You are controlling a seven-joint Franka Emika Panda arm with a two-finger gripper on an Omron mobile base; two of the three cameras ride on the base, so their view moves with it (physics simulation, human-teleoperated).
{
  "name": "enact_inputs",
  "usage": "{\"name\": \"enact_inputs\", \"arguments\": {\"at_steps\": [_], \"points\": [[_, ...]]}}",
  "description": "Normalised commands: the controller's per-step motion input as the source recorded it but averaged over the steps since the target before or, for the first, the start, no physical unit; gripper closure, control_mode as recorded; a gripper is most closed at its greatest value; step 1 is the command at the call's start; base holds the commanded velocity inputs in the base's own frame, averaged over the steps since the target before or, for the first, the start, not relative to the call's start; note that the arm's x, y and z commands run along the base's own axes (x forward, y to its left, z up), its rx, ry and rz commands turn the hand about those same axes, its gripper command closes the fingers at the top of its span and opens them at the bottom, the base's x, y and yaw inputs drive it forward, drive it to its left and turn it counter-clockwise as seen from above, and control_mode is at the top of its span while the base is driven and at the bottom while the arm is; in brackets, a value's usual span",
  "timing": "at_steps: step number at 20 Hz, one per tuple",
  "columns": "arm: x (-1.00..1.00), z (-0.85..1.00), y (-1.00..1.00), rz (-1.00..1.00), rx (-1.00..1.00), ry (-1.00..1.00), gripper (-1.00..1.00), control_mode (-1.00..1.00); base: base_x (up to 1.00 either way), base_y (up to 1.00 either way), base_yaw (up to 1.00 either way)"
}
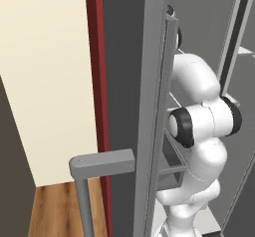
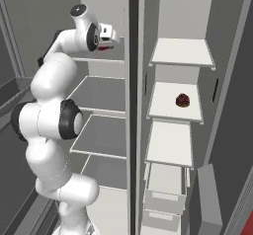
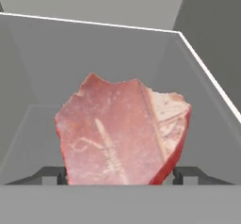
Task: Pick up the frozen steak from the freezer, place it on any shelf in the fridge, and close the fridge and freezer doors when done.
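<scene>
One frozen steak [image 3: 121,132] clamped between both fingertips [image 3: 51,175] | gripper [image 2: 109,39] grasping it | over upper fridge shelf [image 2: 99,54] | doors open

No text, label, brand, number or sign can be read on anything here

dark red lump [image 2: 183,100] on narrow shelf; wood floor [image 1: 55,211], cream wall [image 1: 45,81].

You have the frozen steak [image 3: 123,132] between the jaws, inside the fridge [image 2: 101,93] above its top shelf [image 2: 101,56] (freezer [image 2: 178,105] lies right).
</scene>
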Motion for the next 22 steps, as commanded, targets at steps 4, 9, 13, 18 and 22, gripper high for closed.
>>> {"name": "enact_inputs", "arguments": {"at_steps": [4,9,13,18,22], "points": [[-0.61,0.00,-0.06,-0.02,0.12,-0.20,-1.00,-1.00,0.00,0.00,0.00],[-1.00,0.00,-0.07,-0.05,0.17,-0.26,-1.00,-1.00,0.00,0.00,0.00],[-1.00,0.16,-0.10,-0.06,0.16,-0.25,-1.00,-1.00,0.00,0.00,0.00],[-1.00,0.44,-0.06,-0.05,0.08,-0.09,-1.00,-1.00,0.00,0.00,0.00],[-1.00,0.08,-0.15,0.00,0.00,0.13,-1.00,-1.00,0.00,0.00,0.00]]}}
